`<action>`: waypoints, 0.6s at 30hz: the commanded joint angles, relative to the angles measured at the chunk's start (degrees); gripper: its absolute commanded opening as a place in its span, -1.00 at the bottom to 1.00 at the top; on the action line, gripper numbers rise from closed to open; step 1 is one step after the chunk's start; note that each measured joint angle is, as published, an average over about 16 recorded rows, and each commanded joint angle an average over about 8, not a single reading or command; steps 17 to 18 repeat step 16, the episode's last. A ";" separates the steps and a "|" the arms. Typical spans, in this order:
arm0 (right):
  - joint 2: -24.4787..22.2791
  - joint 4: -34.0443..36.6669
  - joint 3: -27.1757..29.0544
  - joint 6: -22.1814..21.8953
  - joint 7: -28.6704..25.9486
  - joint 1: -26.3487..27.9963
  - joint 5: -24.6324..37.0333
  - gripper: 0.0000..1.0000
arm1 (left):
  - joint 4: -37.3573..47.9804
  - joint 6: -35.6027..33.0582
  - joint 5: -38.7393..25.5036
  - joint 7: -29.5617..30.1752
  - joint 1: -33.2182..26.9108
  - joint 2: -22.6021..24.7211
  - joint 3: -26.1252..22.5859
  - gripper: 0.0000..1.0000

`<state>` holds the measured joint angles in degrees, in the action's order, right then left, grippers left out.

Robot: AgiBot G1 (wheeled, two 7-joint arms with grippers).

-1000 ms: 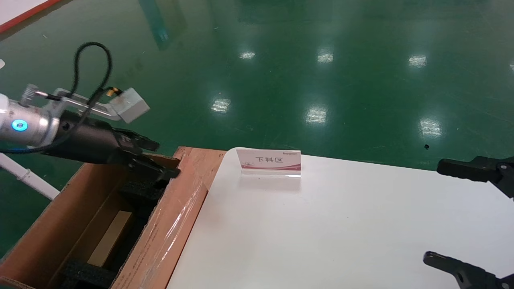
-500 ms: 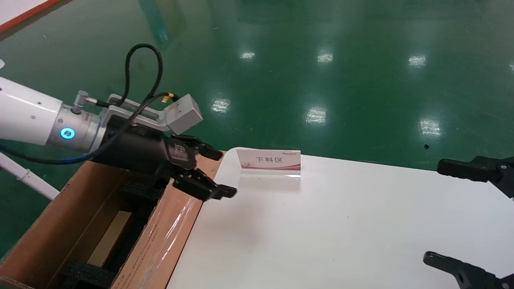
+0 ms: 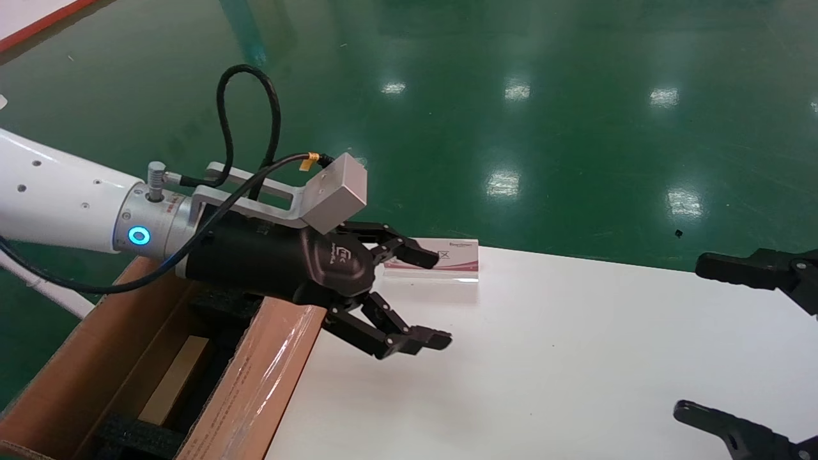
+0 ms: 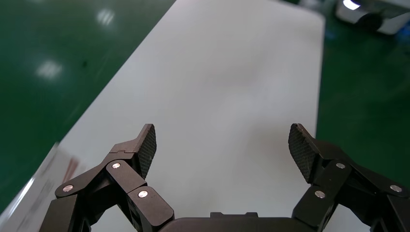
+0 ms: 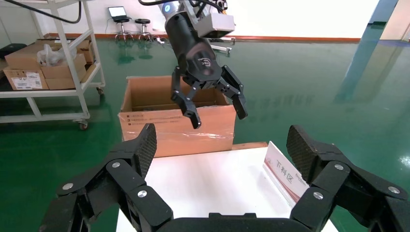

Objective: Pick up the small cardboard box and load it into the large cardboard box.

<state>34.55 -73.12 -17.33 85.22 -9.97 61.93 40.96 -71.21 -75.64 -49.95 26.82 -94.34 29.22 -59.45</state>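
Head view: large cardboard box at table's left edge, black foam inside, small cardboard box lying within. Left gripper over table corner, spread wide, empty, partly covering sign. Right wrist view: right gripper wide apart, empty.

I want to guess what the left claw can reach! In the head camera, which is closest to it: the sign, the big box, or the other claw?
From the open left gripper:
1. Sign, just behind it on the table.
2. Large cardboard box, beside the table's left edge, under the arm.
3. Right gripper, far right.
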 commanded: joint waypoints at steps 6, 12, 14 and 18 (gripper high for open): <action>-0.01 0.00 -0.02 -0.01 0.01 0.00 -0.01 1.00 | -0.70 -2.97 2.39 -4.75 9.68 1.71 12.83 1.00; -0.01 0.00 -0.03 -0.01 0.02 0.01 -0.02 1.00 | -1.30 -5.52 4.44 -8.82 17.98 3.18 23.83 1.00; -0.01 0.00 -0.04 -0.02 0.02 0.01 -0.02 1.00 | -1.45 -6.15 4.95 -9.83 20.06 3.55 26.58 1.00; -0.02 0.00 -0.04 -0.02 0.02 0.01 -0.03 1.00 | -1.55 -6.59 5.30 -10.52 21.47 3.80 28.45 1.00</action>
